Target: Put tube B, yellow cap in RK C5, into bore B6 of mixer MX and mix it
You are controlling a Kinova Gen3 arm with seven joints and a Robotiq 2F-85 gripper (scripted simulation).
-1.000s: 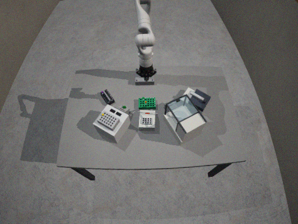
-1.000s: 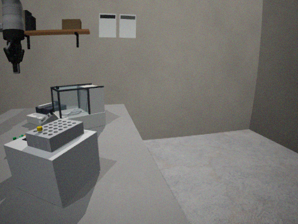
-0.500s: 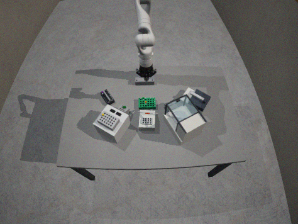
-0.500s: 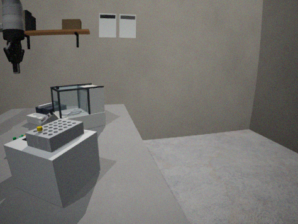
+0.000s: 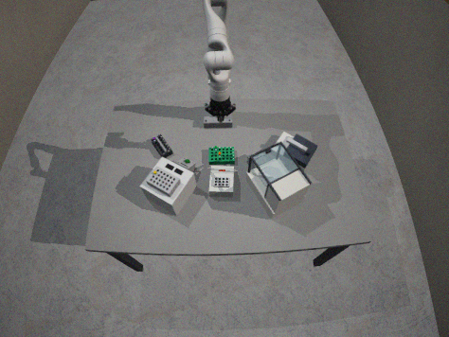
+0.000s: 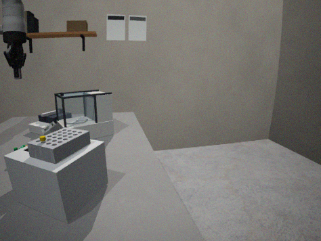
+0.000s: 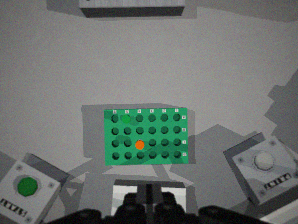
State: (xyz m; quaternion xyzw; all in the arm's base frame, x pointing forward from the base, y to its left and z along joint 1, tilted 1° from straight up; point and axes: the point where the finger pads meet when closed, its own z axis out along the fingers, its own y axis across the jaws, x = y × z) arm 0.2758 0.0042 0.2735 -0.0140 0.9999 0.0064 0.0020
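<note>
Tube B's yellow cap [image 5: 154, 172] [image 6: 42, 138] shows in a corner bore of the grey block on the white mixer MX [image 5: 168, 189] [image 6: 57, 179]; only the cap stands above the block. The green rack RK [image 5: 222, 154] [image 7: 170, 117] holds an orange-capped tube [image 7: 140, 145] and a green-capped tube [image 7: 126, 118], and no yellow cap. My gripper [image 5: 219, 118] [image 6: 17, 75] [image 7: 149, 200] is shut and empty. It hangs high above the bench near the arm's base, on the near side of the rack and well away from the mixer. A green round key [image 7: 27, 186] [image 5: 187, 161] sits on a sloped grey panel by the mixer.
The dry block DB [image 5: 222, 181] stands just behind the rack. The glass-walled balance BAL [image 5: 277, 172] [image 6: 82, 105] and the spectrophotometer SP [image 5: 302, 148] stand to one side, the dark magnet block MG [image 5: 161, 145] to the other. A panel with a white round key [image 7: 264, 161] is also in the wrist view.
</note>
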